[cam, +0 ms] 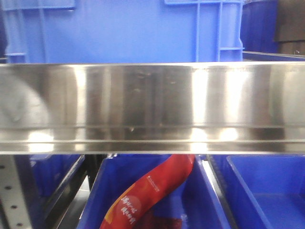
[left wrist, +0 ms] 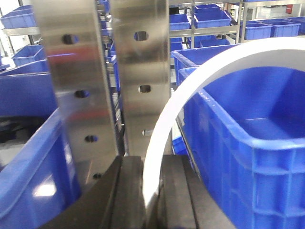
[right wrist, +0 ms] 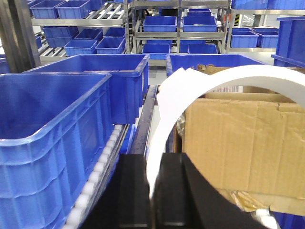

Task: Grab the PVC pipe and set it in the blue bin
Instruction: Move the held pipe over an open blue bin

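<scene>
Steel shelving racks (right wrist: 86,21) stacked with blue plastic bins (right wrist: 43,143) fill the warehouse. The left arm has a thin white half-ring fitting, which arches in front of a deep blue bin (left wrist: 248,157). The right arm (right wrist: 155,164) likewise has a second white arc (right wrist: 238,75) before a brown cardboard box (right wrist: 238,143)

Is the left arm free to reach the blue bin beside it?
Probably yes: the blue bin stands open close beside the left gripper, with nothing between them.
</scene>
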{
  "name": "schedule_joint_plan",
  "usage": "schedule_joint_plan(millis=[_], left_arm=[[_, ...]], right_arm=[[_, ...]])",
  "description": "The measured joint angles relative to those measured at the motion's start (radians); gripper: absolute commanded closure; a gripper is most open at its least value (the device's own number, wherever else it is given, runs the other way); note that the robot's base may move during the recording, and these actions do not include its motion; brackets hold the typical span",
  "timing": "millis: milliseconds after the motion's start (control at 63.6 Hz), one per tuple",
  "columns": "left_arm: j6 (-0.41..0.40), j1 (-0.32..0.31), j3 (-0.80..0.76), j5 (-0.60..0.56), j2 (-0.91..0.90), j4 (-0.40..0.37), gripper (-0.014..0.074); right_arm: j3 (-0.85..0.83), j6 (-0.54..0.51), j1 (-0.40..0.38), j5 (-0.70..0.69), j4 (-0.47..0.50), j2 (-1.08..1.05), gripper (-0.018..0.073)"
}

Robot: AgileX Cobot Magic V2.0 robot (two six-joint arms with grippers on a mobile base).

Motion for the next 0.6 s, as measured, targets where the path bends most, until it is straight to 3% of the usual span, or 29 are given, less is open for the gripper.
schedule_joint_plan(millis=[598], left_arm=[[0.0, 0.0, 0.0, 0.0, 0.0, 0.0, 0.0707]], right_arm=[[0.0, 0.0, 0.0, 0.0, 0.0, 0.0, 0.0727]])
